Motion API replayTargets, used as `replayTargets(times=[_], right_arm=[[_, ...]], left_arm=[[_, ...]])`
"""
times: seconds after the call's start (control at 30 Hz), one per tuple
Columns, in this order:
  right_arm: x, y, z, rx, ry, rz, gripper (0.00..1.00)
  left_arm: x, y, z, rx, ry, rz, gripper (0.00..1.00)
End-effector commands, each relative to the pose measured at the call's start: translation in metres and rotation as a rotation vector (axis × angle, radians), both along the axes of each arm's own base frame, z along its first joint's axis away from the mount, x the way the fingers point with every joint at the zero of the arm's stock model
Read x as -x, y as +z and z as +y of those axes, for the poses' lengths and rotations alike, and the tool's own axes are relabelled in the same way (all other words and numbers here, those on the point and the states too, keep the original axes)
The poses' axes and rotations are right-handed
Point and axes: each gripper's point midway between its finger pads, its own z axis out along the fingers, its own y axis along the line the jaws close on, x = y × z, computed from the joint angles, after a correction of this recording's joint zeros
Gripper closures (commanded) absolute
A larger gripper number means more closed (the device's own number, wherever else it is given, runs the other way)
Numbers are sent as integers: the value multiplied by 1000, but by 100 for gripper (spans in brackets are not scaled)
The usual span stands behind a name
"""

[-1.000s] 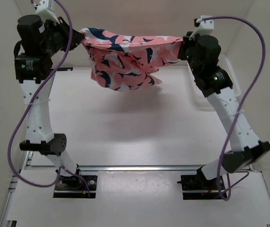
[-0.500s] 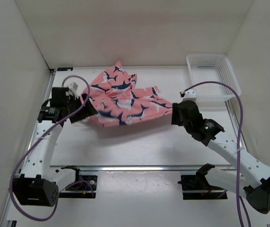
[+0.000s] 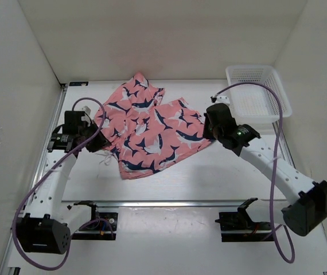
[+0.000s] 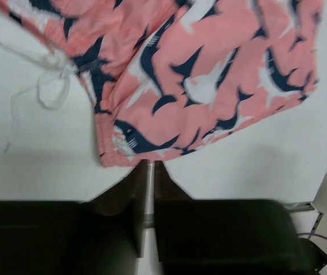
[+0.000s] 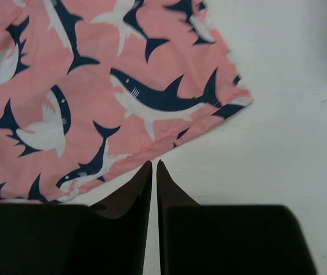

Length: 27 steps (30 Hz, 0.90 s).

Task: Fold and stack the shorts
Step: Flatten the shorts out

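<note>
Looking down from the top camera, left to right: the left gripper (image 3: 96, 142) sits at about 9 o'clock of the shorts (image 3: 149, 129); on its wrist cam the fingers are pressed together, tips well above the waistband edge, and I see no cloth between them. The white drawstring (image 4: 51, 77) trails loose off that edge onto the table (image 3: 209, 172).

The shorts lie spread near the table's middle, a bit toward 11 o'clock; waistband to the left, one leg running up to 12 o'clock, the other out to 3 o'clock; mostly flat but rumpled.

The right gripper (image 3: 208, 127) is at the 3 o'clock hem, fingers closed to a thin slit and nothing pinched; its tips are well above the leg hem.

My guess on handling: thin, light, floppy fabric; it'll sag and bunch the moment it's lifted; not fragile. I'd pinch the waistband corner on the left and the leg hem on the right, where the stitched edges give some body; watch the drawstring for snags.

Surface is plain, smooth white; white basket (image 3: 249, 67) in the 2 o'clock corner; pale walls close in on three sides.
</note>
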Motion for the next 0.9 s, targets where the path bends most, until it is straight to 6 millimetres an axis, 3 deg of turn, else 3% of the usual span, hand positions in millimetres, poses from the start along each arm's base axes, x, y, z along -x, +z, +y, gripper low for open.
replayTargets(times=[0.0,0.03,0.07,0.1,0.13,0.23,0.33,0.37,0.43,0.57,0.7,0.77,0.87], right_arm=[[5,-28,23,-154,60,171,89],[6,-32,25,-195,72,197,88],[7,-39,26,-228,72,229,86],[11,-47,28,-277,91,269,83],[6,-51,19,-303,68,281,71],[6,-67,-1,-355,64,327,32],[3,-84,-27,-408,7,356,11],[0,-85,-42,-426,-37,351,7],[0,-91,-54,-456,-67,362,0],[-8,-95,-84,-526,-173,354,0],[-10,-107,-93,-579,-214,386,0],[-12,-109,-93,-579,-214,385,3],[-15,-115,-100,-559,-272,388,14]], left_arm=[[-5,-48,0,45,106,116,68],[-6,-68,2,37,121,168,58],[-11,-75,7,30,150,186,47],[-13,-81,7,28,151,206,44],[-20,-94,11,9,177,233,28],[-42,-101,25,23,237,215,26],[-72,-114,43,-12,270,232,26],[-77,-119,43,-14,270,251,26],[-89,-133,54,-41,300,290,26],[-112,-149,75,-73,355,325,26],[-136,-171,87,-76,369,365,30],[-154,-166,97,-93,382,336,42],[-170,-166,108,-96,392,325,55]])
